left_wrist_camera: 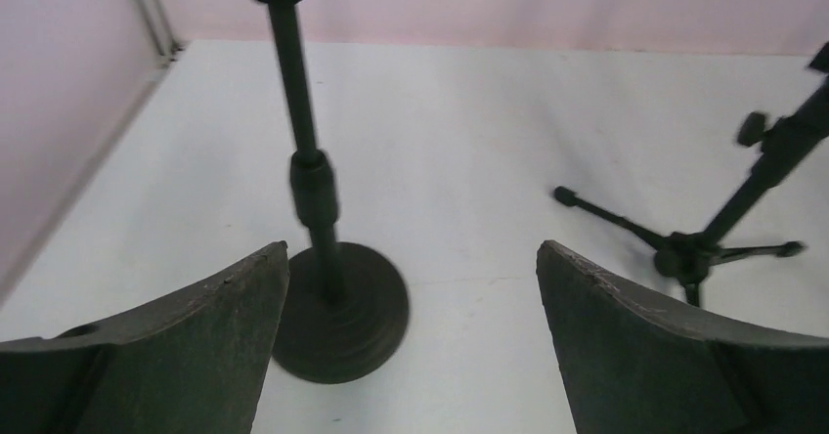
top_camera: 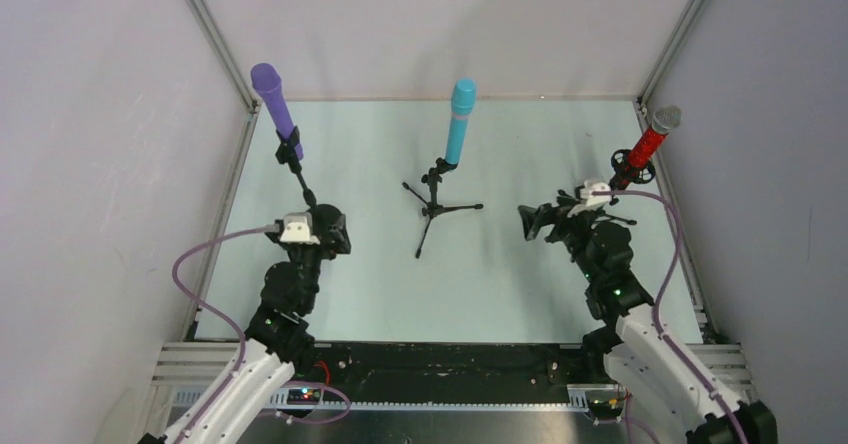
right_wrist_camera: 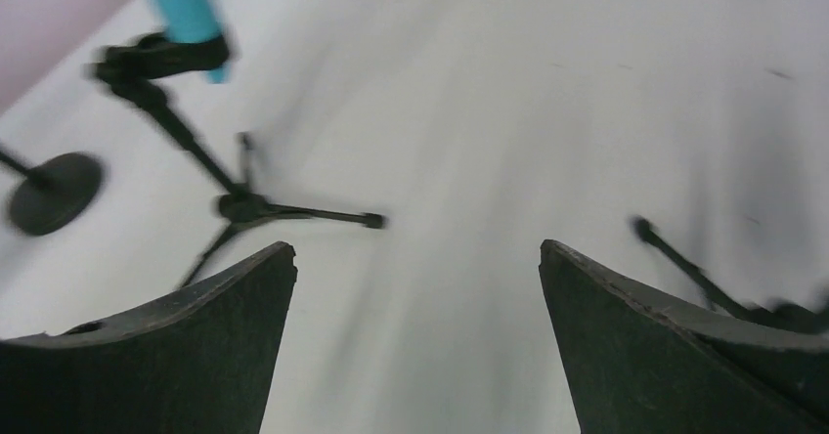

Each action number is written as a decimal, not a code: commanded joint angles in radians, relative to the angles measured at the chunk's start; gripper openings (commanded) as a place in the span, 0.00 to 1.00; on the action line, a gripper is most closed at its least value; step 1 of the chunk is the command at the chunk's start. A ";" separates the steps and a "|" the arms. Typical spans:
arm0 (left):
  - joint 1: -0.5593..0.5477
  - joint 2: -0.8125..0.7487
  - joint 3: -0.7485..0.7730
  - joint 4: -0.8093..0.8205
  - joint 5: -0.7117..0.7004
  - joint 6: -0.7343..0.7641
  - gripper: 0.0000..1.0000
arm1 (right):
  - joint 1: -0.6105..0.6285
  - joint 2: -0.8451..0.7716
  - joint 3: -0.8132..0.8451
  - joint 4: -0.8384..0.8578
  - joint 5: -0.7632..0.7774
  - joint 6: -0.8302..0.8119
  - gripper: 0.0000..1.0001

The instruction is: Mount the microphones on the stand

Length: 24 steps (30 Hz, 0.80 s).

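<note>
All three microphones sit in black stands. The purple microphone [top_camera: 273, 104] is clipped on a round-base stand [left_wrist_camera: 340, 309] at the back left. The teal-blue microphone [top_camera: 460, 122] with a pink ring stands on a tripod stand [top_camera: 437, 207] in the middle, and also shows in the right wrist view [right_wrist_camera: 183, 2]. The glittery red microphone [top_camera: 649, 144] with a silver head is on a stand at the right. My left gripper [top_camera: 328, 222] is open and empty just before the round base [left_wrist_camera: 411, 248]. My right gripper [top_camera: 532, 222] is open and empty, pointing to the back over the bare table [right_wrist_camera: 415, 248].
White walls with metal posts close in the pale table [top_camera: 500, 274] on three sides. The middle tripod's legs [left_wrist_camera: 684, 253] spread between the two grippers. A leg of the right stand [right_wrist_camera: 684, 266] lies beside my right fingers. Purple cables loop along both arms.
</note>
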 commanded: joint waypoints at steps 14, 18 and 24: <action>0.017 0.187 -0.229 0.514 -0.342 0.285 1.00 | -0.374 -0.059 -0.196 0.045 -0.115 -0.078 0.99; 0.053 0.312 -0.222 0.635 -0.303 0.303 1.00 | -0.374 0.020 -0.238 0.199 -0.094 -0.126 1.00; 0.162 0.440 -0.199 0.748 -0.177 0.253 1.00 | -0.374 0.197 -0.256 0.429 -0.078 -0.136 0.99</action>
